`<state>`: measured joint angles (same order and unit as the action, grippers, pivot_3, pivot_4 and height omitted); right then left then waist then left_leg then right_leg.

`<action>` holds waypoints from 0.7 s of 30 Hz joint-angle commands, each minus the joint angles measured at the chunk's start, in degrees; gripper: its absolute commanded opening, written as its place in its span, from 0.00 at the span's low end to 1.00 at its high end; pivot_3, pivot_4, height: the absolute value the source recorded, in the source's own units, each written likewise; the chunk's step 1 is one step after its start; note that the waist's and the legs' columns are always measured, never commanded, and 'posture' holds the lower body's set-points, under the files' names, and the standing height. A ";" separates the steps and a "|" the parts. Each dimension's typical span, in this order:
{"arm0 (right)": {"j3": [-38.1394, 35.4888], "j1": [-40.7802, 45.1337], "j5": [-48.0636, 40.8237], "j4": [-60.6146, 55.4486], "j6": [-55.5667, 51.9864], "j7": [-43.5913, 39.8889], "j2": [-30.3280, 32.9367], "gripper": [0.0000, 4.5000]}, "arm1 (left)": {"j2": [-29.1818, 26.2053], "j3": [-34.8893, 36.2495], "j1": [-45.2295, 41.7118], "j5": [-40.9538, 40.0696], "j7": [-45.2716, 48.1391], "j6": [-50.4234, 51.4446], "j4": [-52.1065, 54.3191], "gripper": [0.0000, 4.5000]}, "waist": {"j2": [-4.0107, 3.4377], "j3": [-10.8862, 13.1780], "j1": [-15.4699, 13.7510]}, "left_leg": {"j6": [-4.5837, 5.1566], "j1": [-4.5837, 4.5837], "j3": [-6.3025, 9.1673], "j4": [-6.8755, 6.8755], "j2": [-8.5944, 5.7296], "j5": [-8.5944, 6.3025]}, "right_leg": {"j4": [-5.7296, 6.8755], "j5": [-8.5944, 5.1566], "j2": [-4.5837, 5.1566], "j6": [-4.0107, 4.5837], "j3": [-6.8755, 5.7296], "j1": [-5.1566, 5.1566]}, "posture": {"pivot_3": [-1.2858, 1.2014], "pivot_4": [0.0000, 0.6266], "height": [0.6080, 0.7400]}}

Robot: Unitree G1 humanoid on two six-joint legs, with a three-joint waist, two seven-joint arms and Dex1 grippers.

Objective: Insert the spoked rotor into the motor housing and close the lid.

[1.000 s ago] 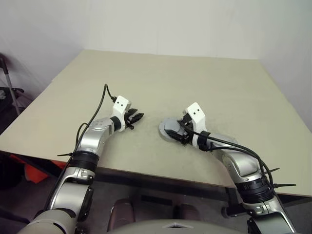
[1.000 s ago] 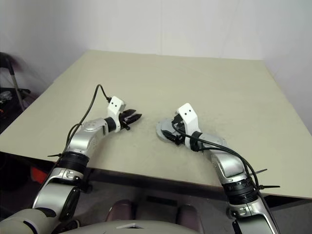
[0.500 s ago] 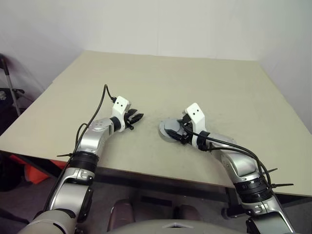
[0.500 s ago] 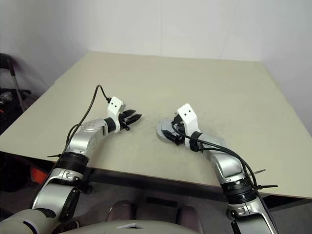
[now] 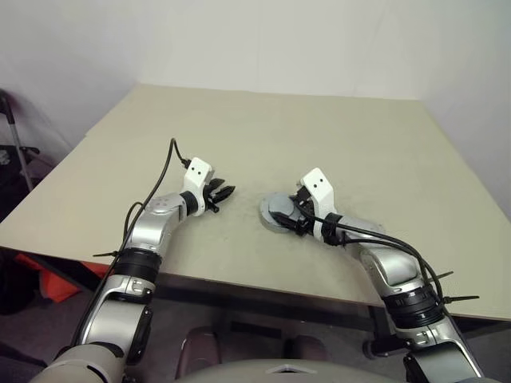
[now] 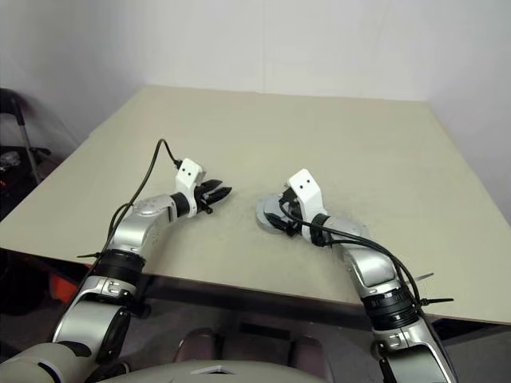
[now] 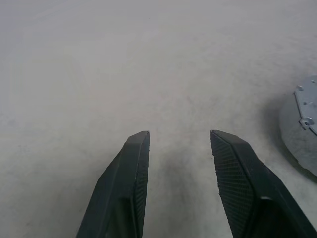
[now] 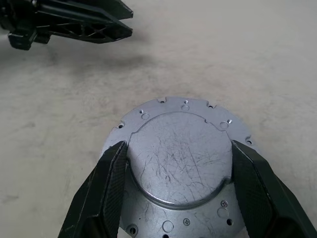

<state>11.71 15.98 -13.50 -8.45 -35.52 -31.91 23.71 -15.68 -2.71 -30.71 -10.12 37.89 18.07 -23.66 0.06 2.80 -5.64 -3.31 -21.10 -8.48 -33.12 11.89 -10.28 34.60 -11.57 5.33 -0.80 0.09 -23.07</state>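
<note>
The motor housing (image 8: 181,163) lies flat on the counter (image 5: 335,144), its scratched grey metal face up, between the right gripper (image 8: 178,163) fingers (image 8: 111,183) (spread wide, pads at its raised rim). The left gripper (image 7: 178,163), part-open and empty, hovers nearby.

Head stereo pair looking down over table (image 5: 359,136), wrist cameras close above it, both glimpsing grey disc (image 8: 181,166)
</note>
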 commanded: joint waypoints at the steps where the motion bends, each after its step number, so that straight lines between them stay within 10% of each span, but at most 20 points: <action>1: 2.21 -1.83 2.01 2.20 -2.85 -0.07 0.70 0.69 | -0.19 0.75 -0.42 -0.59 -0.17 0.01 2.72 0.46 | 0.01 0.00 0.01 | 0.01 0.00 0.00 0.02 0.00 -0.01 | -0.01 0.04 0.00 0.11 0.00 0.00 | 0.52 0.00 1.00; 21: 2.48 -2.04 1.84 2.04 -5.80 -0.21 0.85 0.69 | 4.71 2.02 -1.31 -6.13 -0.18 8.44 6.28 0.46 | 0.01 -0.03 -0.01 | 0.09 0.00 0.00 0.11 -0.01 -0.06 | -0.07 -0.04 0.01 0.19 0.01 0.03 | 0.52 0.00 1.00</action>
<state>11.96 15.85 -13.26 -9.49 -37.97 -32.05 24.06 -11.53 -1.69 -30.43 -13.68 37.46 24.27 -20.71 0.06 2.77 -5.65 -3.22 -21.09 -8.49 -33.01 11.88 -10.34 34.54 -11.62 5.34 -0.63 0.10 -23.04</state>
